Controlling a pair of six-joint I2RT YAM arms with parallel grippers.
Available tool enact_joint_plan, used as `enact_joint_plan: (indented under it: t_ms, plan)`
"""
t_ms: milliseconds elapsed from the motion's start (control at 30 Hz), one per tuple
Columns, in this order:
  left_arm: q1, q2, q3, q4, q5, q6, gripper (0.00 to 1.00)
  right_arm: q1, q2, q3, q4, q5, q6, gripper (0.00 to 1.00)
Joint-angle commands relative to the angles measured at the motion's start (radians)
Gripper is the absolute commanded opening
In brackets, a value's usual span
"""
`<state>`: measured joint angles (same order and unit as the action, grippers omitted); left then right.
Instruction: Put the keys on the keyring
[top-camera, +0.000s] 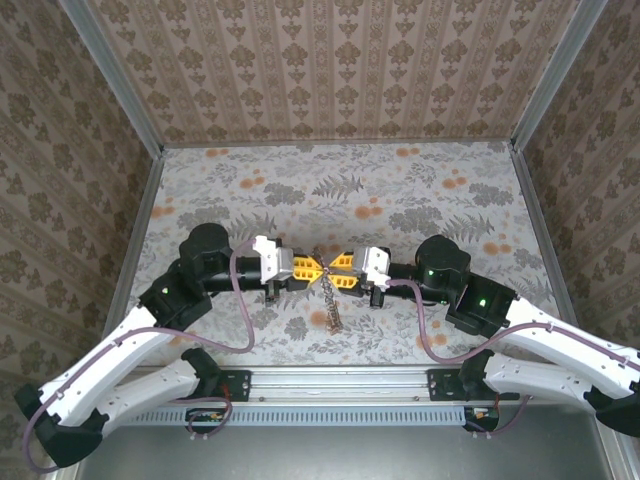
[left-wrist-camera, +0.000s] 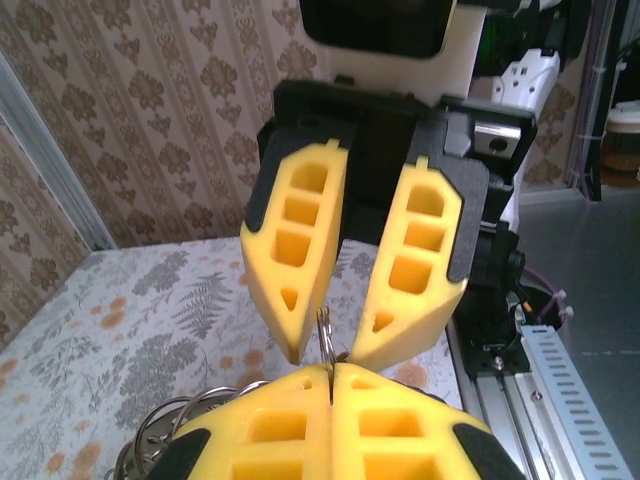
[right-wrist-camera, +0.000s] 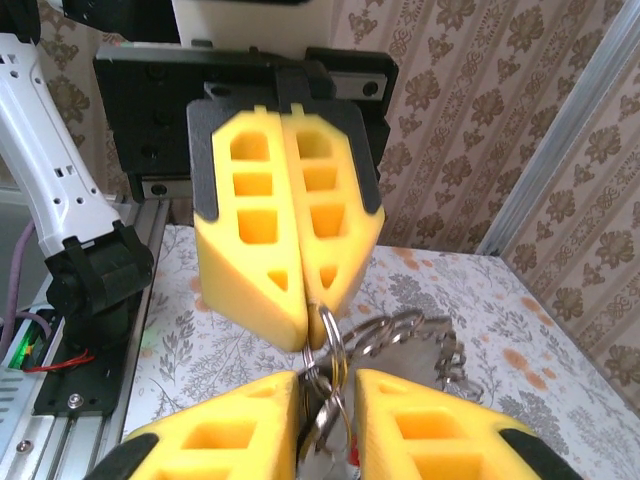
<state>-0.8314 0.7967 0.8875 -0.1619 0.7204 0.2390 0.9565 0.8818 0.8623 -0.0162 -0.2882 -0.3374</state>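
Left end effector clenched on the keyring — right end effector parted around it — keys blurred below.

The keyring is thin, glossy bare metal wire. The left tool and right tool carry matt yellow plastic fingers on matt black plastic backing. The worktop has a matt floral-printed covering; at six o'clock its rail is ribbed bare metal.
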Motion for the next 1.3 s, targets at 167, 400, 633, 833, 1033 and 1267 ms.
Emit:
enact_joint_plan:
  t_ms: [167, 400, 633, 833, 1033, 1267]
  plan:
    - [0.014, -0.018, -0.022, 0.121, 0.064, -0.042, 0.00, 0.004, 0.001, -0.009, 0.041, -0.021, 0.024, 0.24]
    - [0.015, -0.017, -0.036, 0.117, 0.060, -0.038, 0.00, 0.004, -0.013, -0.020, 0.067, -0.055, 0.032, 0.23]
    - [0.018, -0.016, -0.022, 0.088, 0.045, -0.031, 0.00, 0.004, 0.008, -0.003, 0.036, -0.007, 0.025, 0.00]
    - [-0.048, 0.032, 0.130, -0.250, -0.201, 0.140, 0.20, 0.004, 0.003, 0.007, -0.002, 0.108, 0.009, 0.00]
    - [-0.153, 0.113, 0.249, -0.438, -0.395, 0.247, 0.26, 0.005, 0.026, 0.023, -0.018, 0.120, -0.001, 0.00]
    - [-0.186, 0.190, 0.296, -0.482, -0.468, 0.280, 0.27, 0.008, 0.034, 0.033, -0.037, 0.101, -0.013, 0.00]
